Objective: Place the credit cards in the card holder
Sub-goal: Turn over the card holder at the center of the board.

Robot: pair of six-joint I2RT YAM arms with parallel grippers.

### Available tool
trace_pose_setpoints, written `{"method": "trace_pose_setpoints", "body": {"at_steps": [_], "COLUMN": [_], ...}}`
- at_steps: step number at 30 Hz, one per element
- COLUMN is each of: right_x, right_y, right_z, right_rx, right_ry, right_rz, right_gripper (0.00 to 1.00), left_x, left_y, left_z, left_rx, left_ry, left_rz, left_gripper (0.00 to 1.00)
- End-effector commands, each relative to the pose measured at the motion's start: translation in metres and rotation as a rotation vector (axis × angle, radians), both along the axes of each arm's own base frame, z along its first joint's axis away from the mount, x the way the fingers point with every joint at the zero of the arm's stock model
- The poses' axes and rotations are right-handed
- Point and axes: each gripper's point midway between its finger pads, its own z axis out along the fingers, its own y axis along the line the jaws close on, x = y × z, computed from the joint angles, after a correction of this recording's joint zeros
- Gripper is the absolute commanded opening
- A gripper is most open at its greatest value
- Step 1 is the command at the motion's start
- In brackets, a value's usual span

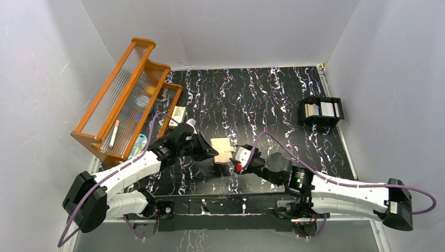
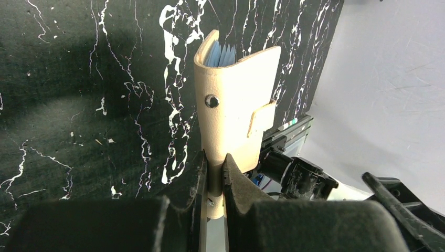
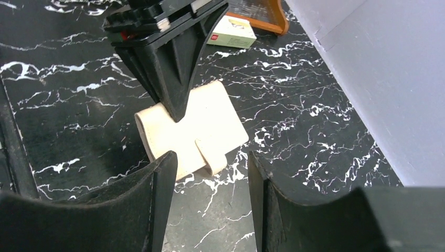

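The tan card holder (image 1: pixel 223 149) is held above the table, midway across near the front. My left gripper (image 2: pixel 214 173) is shut on its edge; in the left wrist view the card holder (image 2: pixel 236 110) shows a snap stud, a tab, and pale blue card edges (image 2: pixel 220 54) inside its fold. My right gripper (image 3: pixel 210 205) is open and empty, just short of the card holder's (image 3: pixel 210 123) snap tab. The left gripper's fingers (image 3: pixel 176 68) press on its left edge. Several pale cards (image 1: pixel 321 109) stand in the black tray (image 1: pixel 321 111) at the right.
An orange ribbed-panel rack (image 1: pixel 126 97) stands at the left with small items under it. A white box with a red mark (image 1: pixel 177 114) lies beside the rack, also in the right wrist view (image 3: pixel 230 32). White walls enclose the black marbled table (image 1: pixel 262 94).
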Motion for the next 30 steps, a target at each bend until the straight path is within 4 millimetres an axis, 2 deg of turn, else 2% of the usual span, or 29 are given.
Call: {"method": "trace_pose_setpoints", "body": {"at_steps": [1,6,12,16,20,21,22,24,27,30], "right_x": [-0.005,-0.005,-0.004,0.004,0.013,0.013,0.011,0.007,-0.004,-0.015], "right_y": [0.016,0.032,0.043,0.045,0.041,0.042,0.04,0.041,0.044,0.045], "right_z": [-0.005,-0.025,-0.025,-0.028,-0.032,-0.032,-0.028,-0.023,-0.015,-0.01], "right_rx": [-0.055,-0.167,-0.249,-0.271,-0.304,-0.299,-0.246,-0.184,-0.054,0.073], "right_ry": [-0.021,-0.116,-0.297,-0.361,-0.401,-0.398,-0.366,-0.312,-0.149,0.035], "right_rz": [0.061,0.068,0.055,0.004,-0.056,-0.054,-0.067,-0.064,-0.055,-0.053], "right_gripper": [0.61,0.64,0.67,0.68,0.64,0.6,0.29,0.12,0.0,0.0], "left_x": [0.006,0.007,0.005,0.002,-0.001,-0.002,-0.004,-0.003,0.001,0.009], "left_y": [-0.006,-0.008,-0.013,-0.018,-0.018,-0.018,-0.02,-0.019,-0.012,0.003], "left_z": [0.025,0.035,0.042,0.043,0.047,0.049,0.057,0.065,0.074,0.08], "left_rx": [-0.038,-0.055,-0.1,-0.141,-0.167,-0.179,-0.211,-0.214,-0.173,-0.074], "left_ry": [-0.05,-0.051,-0.035,-0.012,-0.001,0.0,-0.003,-0.024,-0.074,-0.146], "left_rz": [-0.008,-0.01,-0.01,-0.016,-0.011,-0.01,-0.01,-0.011,-0.002,0.026], "left_gripper": [0.0,0.0,0.0,0.0,0.0,0.0,0.05,0.18,0.4,0.52]}}
